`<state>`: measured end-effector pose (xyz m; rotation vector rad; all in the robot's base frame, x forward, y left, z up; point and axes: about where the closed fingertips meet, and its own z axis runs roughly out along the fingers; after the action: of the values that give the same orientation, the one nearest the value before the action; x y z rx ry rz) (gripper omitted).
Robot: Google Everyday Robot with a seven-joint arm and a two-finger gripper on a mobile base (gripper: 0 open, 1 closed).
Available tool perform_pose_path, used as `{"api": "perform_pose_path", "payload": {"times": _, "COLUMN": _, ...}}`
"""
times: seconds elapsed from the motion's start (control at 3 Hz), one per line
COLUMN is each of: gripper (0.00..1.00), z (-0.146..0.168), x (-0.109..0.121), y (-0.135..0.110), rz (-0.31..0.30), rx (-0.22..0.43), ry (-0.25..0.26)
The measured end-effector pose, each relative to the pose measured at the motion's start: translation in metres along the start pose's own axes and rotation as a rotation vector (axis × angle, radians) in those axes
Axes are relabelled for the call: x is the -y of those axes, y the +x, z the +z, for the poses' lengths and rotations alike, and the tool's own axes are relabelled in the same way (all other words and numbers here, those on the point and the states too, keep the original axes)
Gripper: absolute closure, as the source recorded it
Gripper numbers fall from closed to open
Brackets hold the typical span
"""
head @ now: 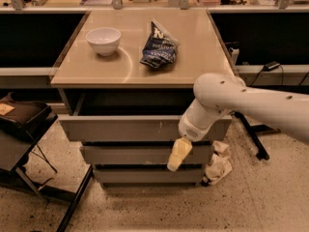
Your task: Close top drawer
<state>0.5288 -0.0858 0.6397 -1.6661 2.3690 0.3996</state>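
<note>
The top drawer (120, 128) is a wide grey metal drawer under the tan tabletop (193, 57). It stands pulled out about halfway, with a dark gap behind its front. My gripper (177, 154) hangs from the white arm at the right end of the drawer front, its pale fingers pointing down over the drawer below. The arm's wrist lies against the top drawer's front near its right part.
A white bowl (103, 40) and a dark blue chip bag (157, 47) lie on the tabletop. Two narrower grey drawer fronts (125, 154) sit below. A crumpled cloth (218, 166) lies on the floor at right. A black stand (24, 129) is at left.
</note>
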Motion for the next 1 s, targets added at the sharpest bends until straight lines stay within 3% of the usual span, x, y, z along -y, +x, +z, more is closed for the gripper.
{"api": "perform_pose_path", "payload": {"times": 0.33, "gripper": 0.0, "z": 0.0, "x": -0.001, "y": 0.0, "rz": 0.0, "rx": 0.001, "ry": 0.0}}
{"api": "perform_pose_path", "payload": {"times": 0.67, "gripper": 0.0, "z": -0.002, "x": 0.023, "y": -0.017, "rz": 0.013, "rx": 0.02, "ry": -0.013}}
{"api": "perform_pose_path", "payload": {"times": 1.0, "gripper": 0.0, "z": -0.002, "x": 0.022, "y": -0.017, "rz": 0.013, "rx": 0.021, "ry": -0.013}}
